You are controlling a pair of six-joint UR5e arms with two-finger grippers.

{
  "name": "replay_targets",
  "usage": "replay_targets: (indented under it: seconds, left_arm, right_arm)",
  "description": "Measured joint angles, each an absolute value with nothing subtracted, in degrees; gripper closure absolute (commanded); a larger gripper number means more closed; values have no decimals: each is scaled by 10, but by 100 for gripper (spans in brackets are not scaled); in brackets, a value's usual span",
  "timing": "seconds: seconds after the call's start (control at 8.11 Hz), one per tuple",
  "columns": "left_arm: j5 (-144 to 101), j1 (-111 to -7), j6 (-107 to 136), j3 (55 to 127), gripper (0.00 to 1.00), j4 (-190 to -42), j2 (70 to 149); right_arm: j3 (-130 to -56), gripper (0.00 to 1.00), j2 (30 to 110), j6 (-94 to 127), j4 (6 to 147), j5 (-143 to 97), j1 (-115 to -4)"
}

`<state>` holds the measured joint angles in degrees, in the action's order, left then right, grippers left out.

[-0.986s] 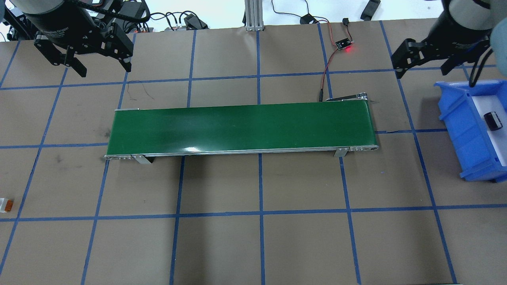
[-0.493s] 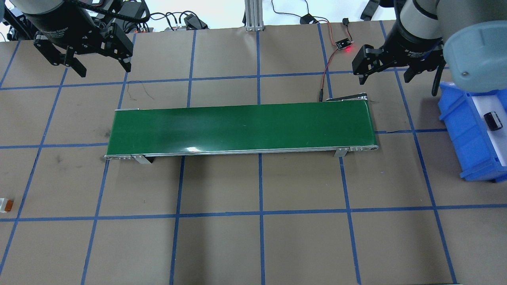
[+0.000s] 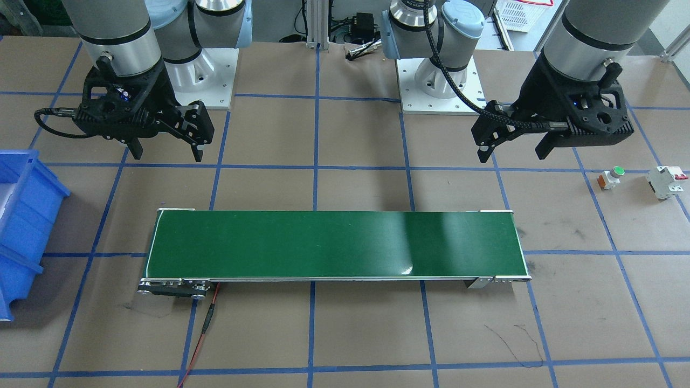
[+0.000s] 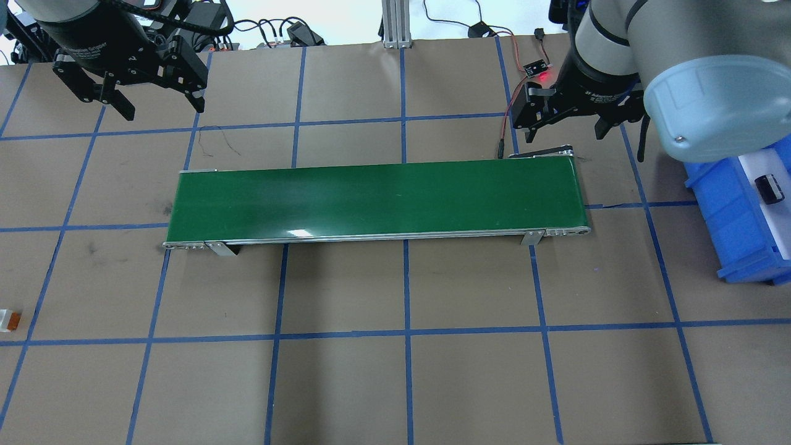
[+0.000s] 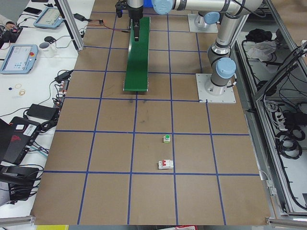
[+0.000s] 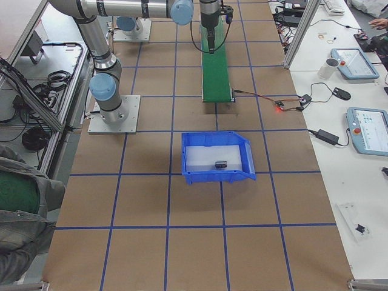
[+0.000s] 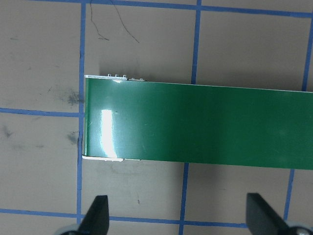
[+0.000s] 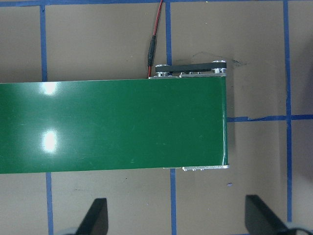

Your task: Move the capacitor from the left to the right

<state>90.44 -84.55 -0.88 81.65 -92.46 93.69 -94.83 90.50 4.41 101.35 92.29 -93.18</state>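
Black right claw (image 4: 565, 127), released, hangs at 2 o'clock of your conveyor (image 4: 371, 198); left claw (image 4: 162, 111), released, at 10; lettering illegible.

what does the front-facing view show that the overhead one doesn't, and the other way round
Only front-facing: the white circuit breaker and the arms' mounting plates. Only overhead: the capacitor lying inside the blue bin, and a small board with a red light. Both: the green conveyor belt, the blue bin, and the left hand and right hand, open and empty.
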Motion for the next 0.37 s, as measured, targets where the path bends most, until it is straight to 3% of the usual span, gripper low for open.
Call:
replay_targets:
  seconds: [0.37]
  left_arm:
    - [904, -846, -9, 817, 0, -925, 937]
  right_arm:
    - [-948, 0, 904, 42, 1014, 926, -937]
